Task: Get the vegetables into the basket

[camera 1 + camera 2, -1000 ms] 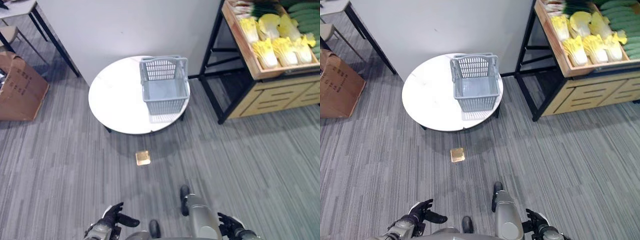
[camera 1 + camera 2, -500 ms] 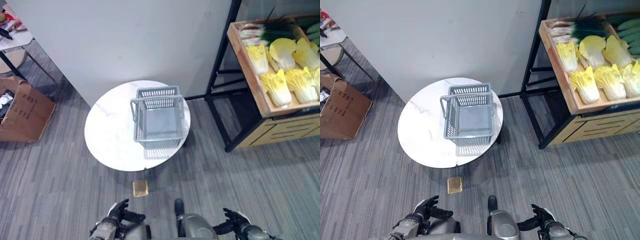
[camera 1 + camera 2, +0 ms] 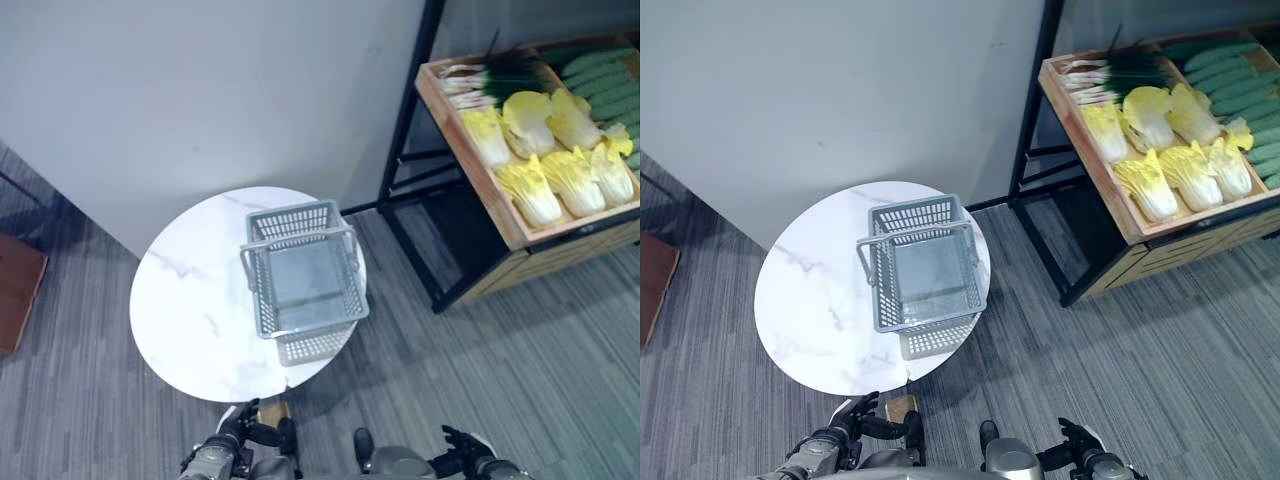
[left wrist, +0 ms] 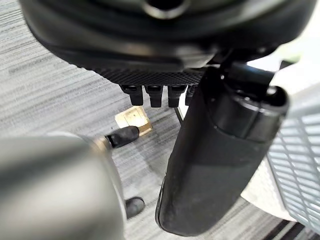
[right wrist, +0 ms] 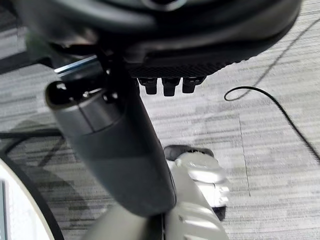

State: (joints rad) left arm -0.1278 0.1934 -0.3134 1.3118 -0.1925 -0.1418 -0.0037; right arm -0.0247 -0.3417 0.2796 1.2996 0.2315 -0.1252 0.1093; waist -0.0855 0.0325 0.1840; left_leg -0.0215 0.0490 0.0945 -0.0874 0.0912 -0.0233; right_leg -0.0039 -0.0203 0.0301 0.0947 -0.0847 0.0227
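Grey basket sits on round white table, toward the table's 3 o'clock edge, nothing in it, handle up across the middle. Veg at 1–2 o'clock in a wood crate on a black rack: yellow cabbages, scallions at crate's far end, cucumbers behind. Well apart from basket. Left hand low at 6–7 o'clock, fingers relaxed, straight, holds nothing. Right hand at 5 o'clock, fingers spread loose, holding nothing. Small gold tile on carpet by table's near edge.
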